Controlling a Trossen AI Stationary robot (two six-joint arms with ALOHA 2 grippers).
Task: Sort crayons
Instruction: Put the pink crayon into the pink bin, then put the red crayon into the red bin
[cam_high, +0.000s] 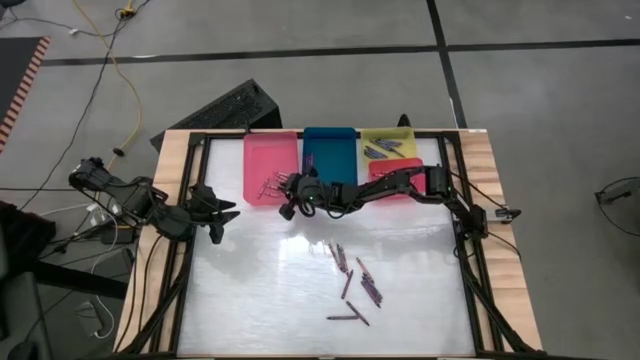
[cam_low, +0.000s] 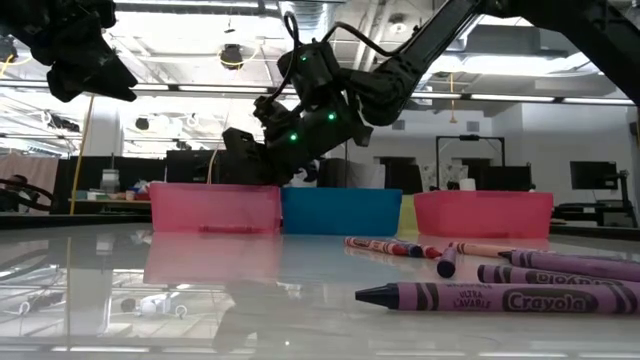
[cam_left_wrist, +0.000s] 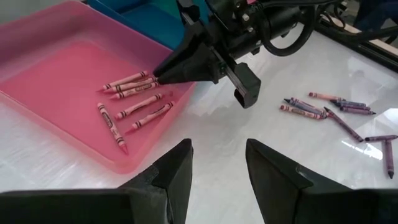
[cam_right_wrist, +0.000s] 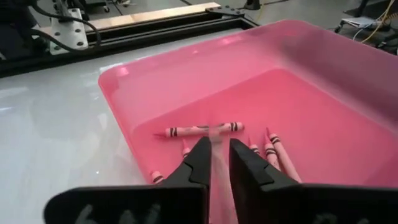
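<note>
Right tool (cam_right_wrist: 214, 155) sits over the pink tray (cam_high: 270, 150), fingers slightly parted around what looks like a pink crayon (cam_right_wrist: 217, 180), blurred. More pink crayons (cam_left_wrist: 134, 102) lie in that tray. Loose crayons (cam_high: 355, 285) on the counter (cam_high: 260, 300). Left tool (cam_left_wrist: 214, 168) open, empty, at counter's left.

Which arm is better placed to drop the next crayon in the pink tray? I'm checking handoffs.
The right. Its gripper hangs over the pink tray, a pink crayon between its jaws; the left gripper waits open off the tray.
</note>
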